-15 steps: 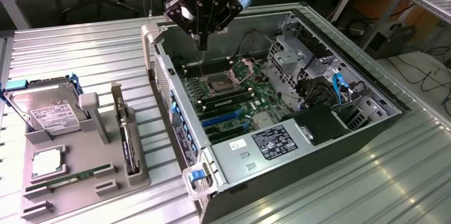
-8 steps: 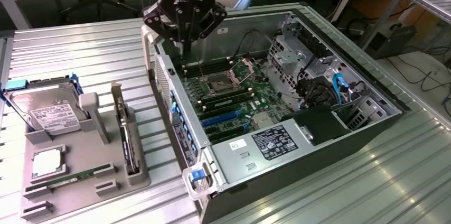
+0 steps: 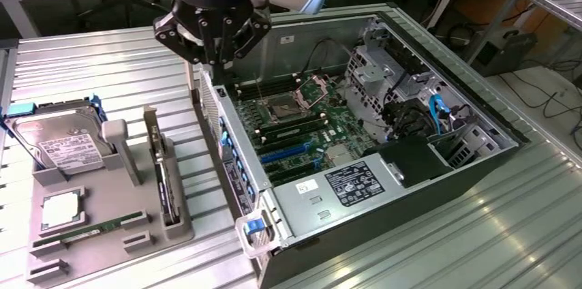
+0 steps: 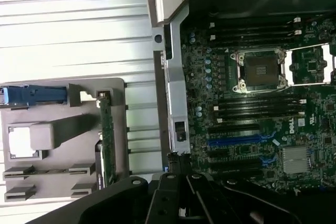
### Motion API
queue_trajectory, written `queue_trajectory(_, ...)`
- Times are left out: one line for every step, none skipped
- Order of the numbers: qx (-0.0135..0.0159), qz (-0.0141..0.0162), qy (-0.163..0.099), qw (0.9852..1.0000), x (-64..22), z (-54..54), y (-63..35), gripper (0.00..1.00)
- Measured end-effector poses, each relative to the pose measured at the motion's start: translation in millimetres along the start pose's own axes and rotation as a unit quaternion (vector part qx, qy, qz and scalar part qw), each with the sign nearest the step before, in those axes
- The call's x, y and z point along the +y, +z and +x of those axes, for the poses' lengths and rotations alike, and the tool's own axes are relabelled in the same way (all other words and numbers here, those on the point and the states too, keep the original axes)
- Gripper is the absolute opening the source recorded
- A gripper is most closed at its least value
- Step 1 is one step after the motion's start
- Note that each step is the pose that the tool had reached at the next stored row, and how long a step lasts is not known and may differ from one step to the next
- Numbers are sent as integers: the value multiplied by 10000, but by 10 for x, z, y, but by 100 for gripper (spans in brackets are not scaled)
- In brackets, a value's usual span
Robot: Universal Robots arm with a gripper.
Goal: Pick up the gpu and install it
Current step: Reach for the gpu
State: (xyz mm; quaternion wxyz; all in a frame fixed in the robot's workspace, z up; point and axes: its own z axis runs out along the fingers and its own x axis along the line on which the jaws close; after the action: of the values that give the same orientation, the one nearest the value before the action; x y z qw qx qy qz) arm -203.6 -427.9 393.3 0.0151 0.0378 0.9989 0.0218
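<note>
The arm hangs over the far end of the open computer case [image 3: 244,166], and the end effector [image 3: 215,63] is drawn narrow, its fingers pressed together. It hovers just above the case's wall on the exterior view's left, above the gap between the case and the grey tray [image 3: 173,234].

The gpu [image 3: 162,173] is down on that tray, standing on its long edge in a slot along the tray's side nearest the case, well below the end effector and apart from it. From the wrist view it is a thin strip seen edge-on, running the length of the tray.

Also on the tray are the hard drive [image 3: 59,146] with its white label at the far end, a square processor chip [image 3: 62,206] nearer, and the green RAM stick [image 3: 91,229] standing on its long edge beside that. All of it sits on the ribbed metal bench [image 3: 91,64].

Inside the case the motherboard [image 3: 314,132] lies face up. The processor socket [image 3: 286,108] is open towards the far side, and the blue expansion slots [image 3: 282,156] lie nearer. The labelled power supply [image 3: 359,183] fills the near corner.
</note>
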Motion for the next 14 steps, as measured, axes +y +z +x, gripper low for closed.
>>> queue_trajectory(0, 0, 0, 10000, -15, 41, -1, 11)
queue_trajectory(0, 0, 0, 10000, -28, 78, -2, 11)
queue_trajectory(0, 0, 1, 10000, -43, 121, -2, 11)
queue_trajectory(-1, -1, 1, 10000, -55, 156, -2, 11)
queue_trajectory(0, 0, 0, 10000, -72, 211, -3, 11)
queue_trajectory(0, 0, 0, 10000, -83, 248, -2, 11)
queue_trajectory(-1, -1, 0, 10000, -106, 326, -1, 11)
queue_trajectory(0, 0, 1, 10000, -126, 394, -1, 11)
queue_trajectory(0, 0, 0, 10000, -147, 466, 3, 11)
queue_trajectory(-1, -1, 0, 10000, -163, 524, 7, 11)
queue_trajectory(0, 0, 0, 10000, -181, 598, 14, 11)
queue_trajectory(0, 0, 1, 10000, -194, 647, 23, 11)
queue_trajectory(0, 0, 1, 10000, -204, 691, 32, 11)
queue_trajectory(0, 0, 0, 10000, -222, 764, 48, 11)
